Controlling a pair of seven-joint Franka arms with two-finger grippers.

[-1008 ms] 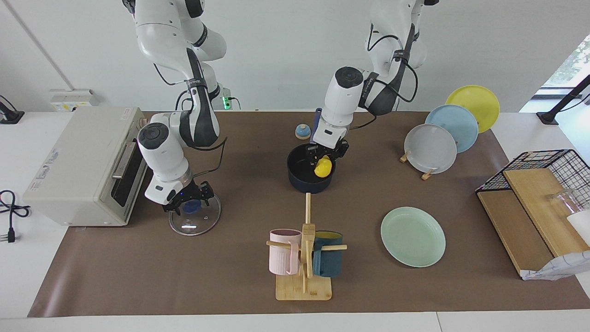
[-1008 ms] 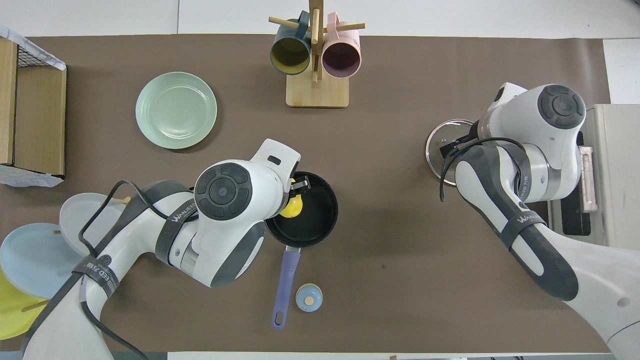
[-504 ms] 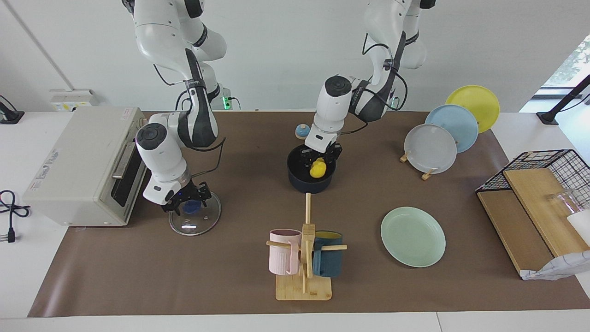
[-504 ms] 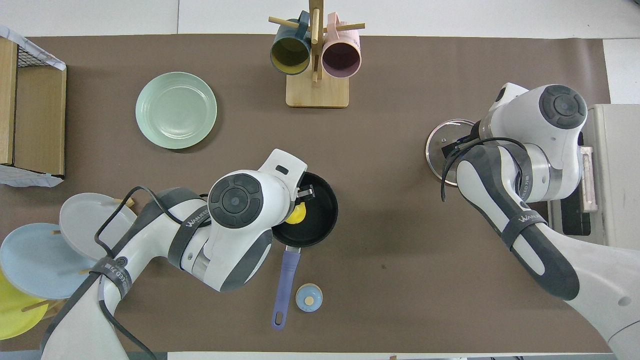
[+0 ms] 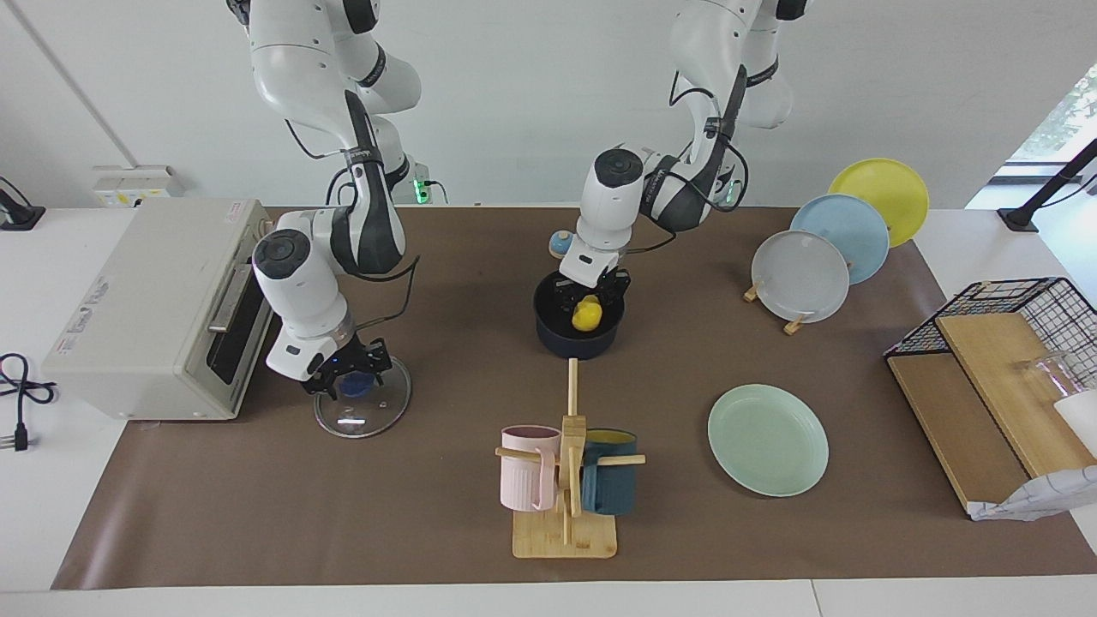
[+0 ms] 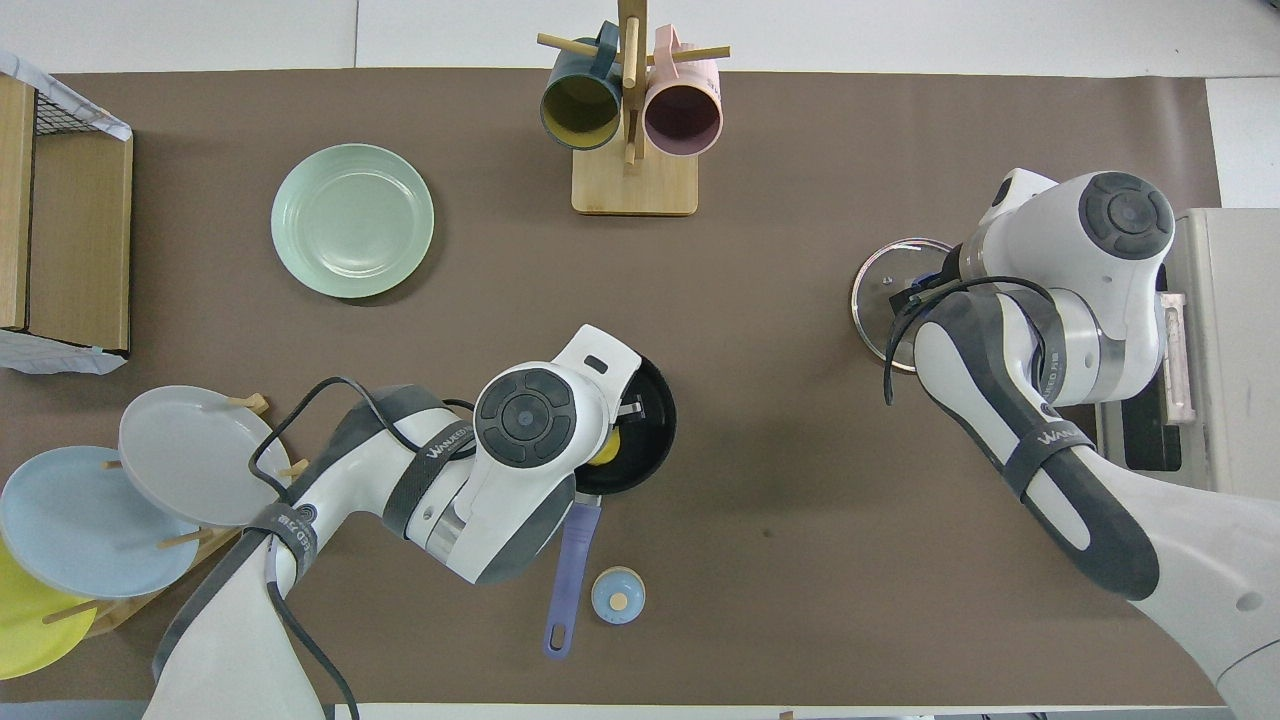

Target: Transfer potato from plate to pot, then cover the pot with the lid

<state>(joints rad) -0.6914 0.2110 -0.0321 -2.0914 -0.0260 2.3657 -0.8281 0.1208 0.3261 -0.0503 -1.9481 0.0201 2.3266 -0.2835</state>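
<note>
Potato (image 5: 585,315) sits low in pot (image 5: 576,340), pinched by left gripper (image 5: 589,296); smooth, likely slippery. Right gripper (image 5: 346,374) closing around lid (image 5: 362,412) knob: glass, fragile, so lift by knob

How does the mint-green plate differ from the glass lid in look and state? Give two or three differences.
The plate is opaque mint green; the lid is clear glass with a blue knob. The plate lies bare with no gripper near; the lid has the right gripper at its knob. Both are round and lie flat on the table.
</note>
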